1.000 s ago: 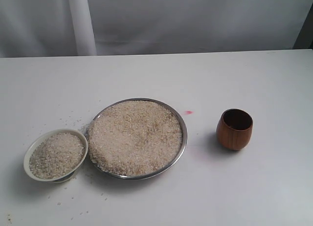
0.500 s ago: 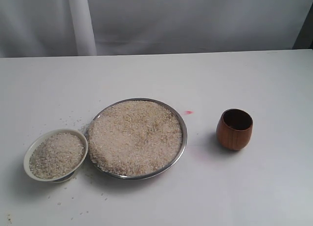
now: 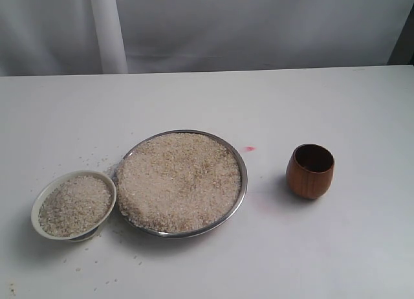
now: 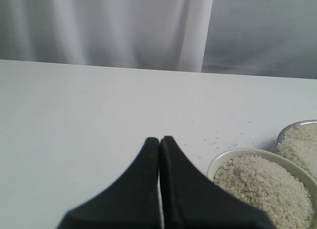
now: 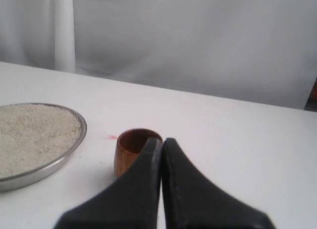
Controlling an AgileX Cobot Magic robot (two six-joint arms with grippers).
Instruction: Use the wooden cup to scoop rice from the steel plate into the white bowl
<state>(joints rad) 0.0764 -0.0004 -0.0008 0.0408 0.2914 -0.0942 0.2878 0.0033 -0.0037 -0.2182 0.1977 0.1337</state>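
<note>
Exterior view first: what do we have on the bench [image 3: 194, 92]?

We see the steel plate [image 3: 245, 186] near the middle, heaped with rice [image 3: 178, 179] almost to its rim. The white bowl [image 3: 36, 222] sits just beside the plate's near-left edge and is also filled with rice. We cannot tell whether the two rims touch.

And where do we find the wooden cup [image 3: 310, 171]?

We find it upright to the right of the plate, apart from it, mouth up and dark inside. A small pink mark [image 3: 249, 148] lies on the bench between them, and loose grains [image 3: 105, 163] are scattered around the bowl.

What do we make of each end effector?

From the left wrist view, the left end effector [image 4: 159, 140] has its two black fingers pressed together with nothing between them, and the bowl is close by. From the right wrist view, the right end effector [image 5: 162, 141] is likewise closed and empty, near the cup. It does not touch the cup.
</note>
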